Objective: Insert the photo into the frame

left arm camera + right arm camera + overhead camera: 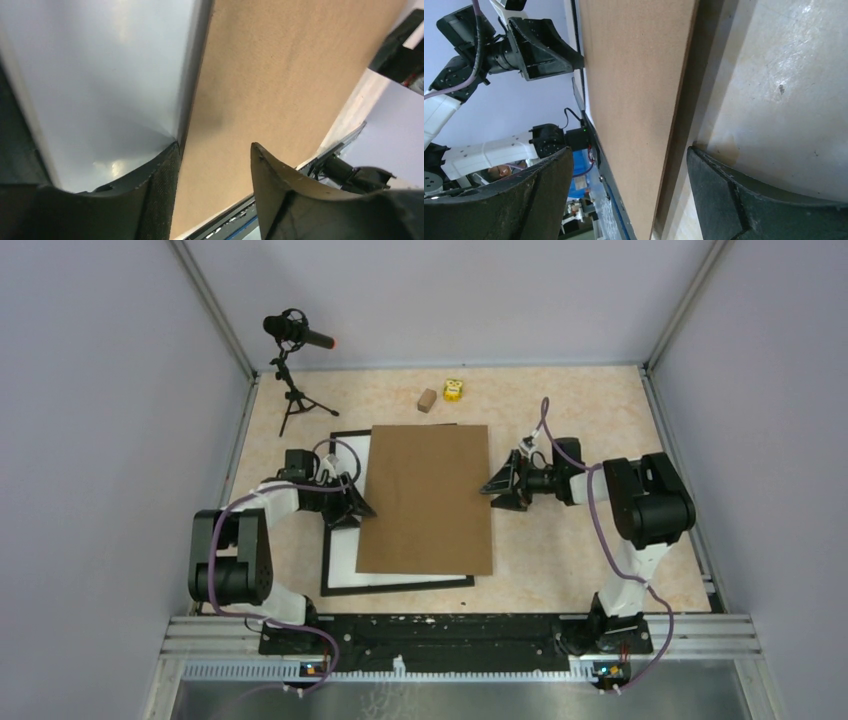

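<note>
Two tools are at work, one on each long side of a single brown cardboard board (430, 500). At the board's left edge, the left tool (360, 510) has its jaws spread. The wrist view shows its fingers (160, 190) set on either side of that edge, the gap far wider than the thin board. Facing it from the board's right edge, the right tool (495, 492) also has its jaws wide apart, straddling that edge and pinching nothing.

One pale marbled desk (570, 400) carries everything. The board lies flat between the two tools.

Under the board lies one frame (400, 586), thin, black and rectangular. Its left side and near side show past the board, the left side directly below the left tool and well apart from the right tool.

One photo (345, 558) lies within the frame's border, beneath the left tool. It shows only a plain, slightly glossy white side, and the board covers most of it.

Beyond the left tool, at the desk's far left corner, stands one black microphone (297, 332) on a small tripod (292, 400).

Beyond the board's far edge, farther out than both tools, sit two small things. One is a brown block (427, 400); just beside it is a yellow object (453, 390) too small to make out.
</note>
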Controlling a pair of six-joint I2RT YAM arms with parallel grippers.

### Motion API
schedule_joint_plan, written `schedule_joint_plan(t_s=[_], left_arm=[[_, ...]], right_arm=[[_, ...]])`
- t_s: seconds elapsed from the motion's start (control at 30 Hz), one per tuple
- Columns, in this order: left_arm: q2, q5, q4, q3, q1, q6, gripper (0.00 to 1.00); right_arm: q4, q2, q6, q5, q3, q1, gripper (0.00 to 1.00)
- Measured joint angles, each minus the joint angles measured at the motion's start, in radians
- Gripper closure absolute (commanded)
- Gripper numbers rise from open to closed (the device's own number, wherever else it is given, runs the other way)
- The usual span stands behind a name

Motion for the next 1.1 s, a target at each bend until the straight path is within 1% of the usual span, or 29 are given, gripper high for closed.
schedule_joint_plan(t_s=[0.07,0.13,0.3,0.4,0.5,0.6,0.73,0.77,0.8,0.83,0.9,1.0,1.1], left_arm=[[-0.008,-0.055,-0.052,0.023,0.003,0.020,0.25],[-0.031,-0.097,-0.095,0.052,0.004,0.035,0.19],[-0.129,-0.188,-0.153,0.089,0.004,0.054,0.12],[-0.202,-0.256,-0.183,0.092,0.004,0.056,0.07],[-0.226,-0.323,-0.193,0.109,0.004,0.052,0.05],[-0.216,-0.391,-0.183,0.133,0.012,0.040,0.07],[-0.155,-0.409,-0.146,0.142,0.058,0.003,0.10],[-0.109,-0.393,-0.114,0.126,0.105,-0.016,0.14],[-0.108,-0.392,-0.114,0.125,0.106,-0.016,0.16],[-0.093,-0.364,-0.089,0.105,0.132,-0.021,0.18],[-0.072,-0.333,-0.072,0.089,0.150,-0.023,0.26],[-0.003,-0.268,-0.068,0.078,0.175,-0.013,0.29],[0.020,-0.226,-0.053,0.083,0.185,-0.003,0.41]], right_arm=[[0.004,0.000,0.001,0.004,0.000,0.002,0.24],[0.008,0.004,0.001,0.011,0.000,0.007,0.27],[0.020,0.026,0.011,0.010,0.003,0.021,0.39],[0.019,0.040,0.011,0.013,0.010,0.030,0.43],[0.020,0.050,0.012,0.015,0.014,0.033,0.50],[0.026,0.063,0.017,0.017,0.015,0.033,0.59],[0.023,0.074,0.020,0.027,0.015,0.037,0.72],[0.015,0.081,0.019,0.030,0.015,0.038,0.73],[0.015,0.081,0.019,0.030,0.015,0.038,0.74],[0.007,0.081,0.018,0.030,0.016,0.038,0.76],[-0.006,0.081,0.017,0.030,0.019,0.038,0.80],[-0.024,0.082,0.016,0.029,0.036,0.039,0.85],[-0.030,0.083,0.015,0.027,0.048,0.039,0.90]])
